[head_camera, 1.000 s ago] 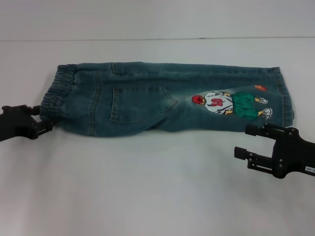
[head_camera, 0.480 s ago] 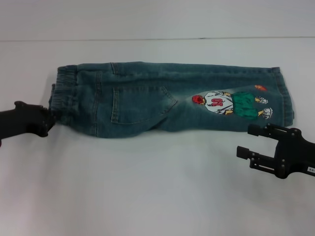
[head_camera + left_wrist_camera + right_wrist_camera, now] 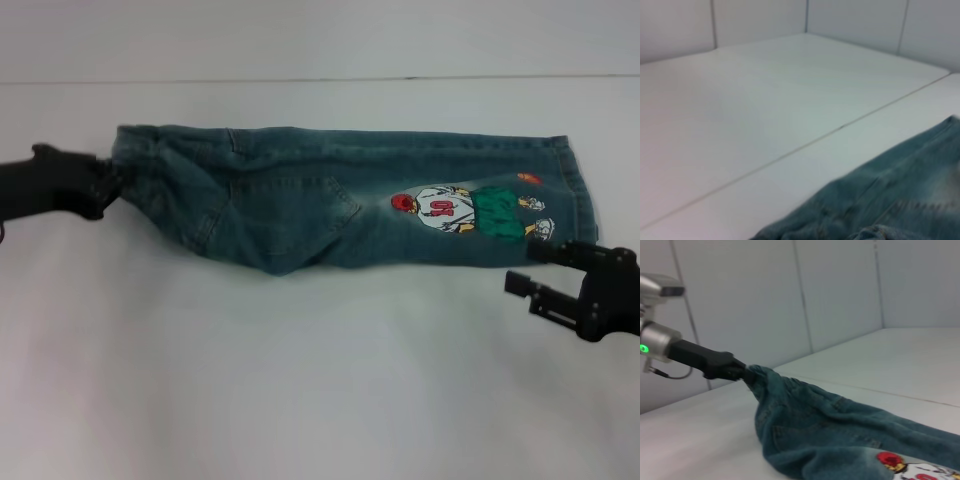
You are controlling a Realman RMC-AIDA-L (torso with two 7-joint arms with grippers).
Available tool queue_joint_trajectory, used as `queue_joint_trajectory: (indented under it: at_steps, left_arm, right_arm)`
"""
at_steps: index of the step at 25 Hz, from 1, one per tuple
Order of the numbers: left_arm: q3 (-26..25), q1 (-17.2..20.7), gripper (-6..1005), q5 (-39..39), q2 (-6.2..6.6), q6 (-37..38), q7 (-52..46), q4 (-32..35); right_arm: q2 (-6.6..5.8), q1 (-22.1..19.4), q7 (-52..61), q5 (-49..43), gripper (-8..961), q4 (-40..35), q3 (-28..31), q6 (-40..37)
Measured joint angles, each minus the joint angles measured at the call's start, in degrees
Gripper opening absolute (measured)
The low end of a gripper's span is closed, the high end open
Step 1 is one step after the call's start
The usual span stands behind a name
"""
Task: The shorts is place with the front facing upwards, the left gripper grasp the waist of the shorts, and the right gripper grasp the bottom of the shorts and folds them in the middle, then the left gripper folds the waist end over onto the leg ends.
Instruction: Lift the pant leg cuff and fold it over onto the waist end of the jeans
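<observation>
The blue denim shorts (image 3: pixel 340 205) lie folded lengthwise across the white table (image 3: pixel 320 380), with a cartoon print near the leg end (image 3: pixel 565 190). At the left, my left gripper (image 3: pixel 108 185) is shut on the waist (image 3: pixel 135 160) and holds it raised off the table; the denim sags from there. The right wrist view shows that same left gripper (image 3: pixel 740 369) pinching the bunched waist of the shorts (image 3: pixel 830 430). My right gripper (image 3: pixel 530 268) stands open just in front of the leg end, holding nothing. Denim (image 3: pixel 900 200) fills a corner of the left wrist view.
A seam line (image 3: pixel 320 79) crosses the table behind the shorts. Pale panelled walls (image 3: pixel 830 295) stand beyond the table in the right wrist view.
My left gripper has moved up and back with the waist, lifting that end off the table and wrinkling the denim. The right gripper has drifted a little to the right.
</observation>
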Motion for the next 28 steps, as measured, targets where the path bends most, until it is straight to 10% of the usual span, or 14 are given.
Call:
queue_joint_trajectory:
  at_steps: [10,12,18,28]
  left_arm:
    - [5.15,-4.16,43,0.07,-0.36,3.2,-11.0,7.17]
    - [5.22,-5.34,42,-0.02,-0.44,4.08,-12.63,7.93]
    - [6.05,-8.97,42,-0.23,-2.02,7.64,-17.92,12.11]
    - [12.04,-15.11,40,-0.05,-4.11,6.77,-28.66,17.2]
  right_arm:
    - [0.5,1.06,-3.25,1.77,488,1.05,8.45,1.98]
    - [0.55,1.73,-5.41,4.57,272,2.91,9.02,4.21]
    - [0.6,6.77,-17.04,11.17,36,13.18,8.9,13.97]
    - [1.08,15.86,-33.74,14.3,-1,31.25,8.92,27.69]
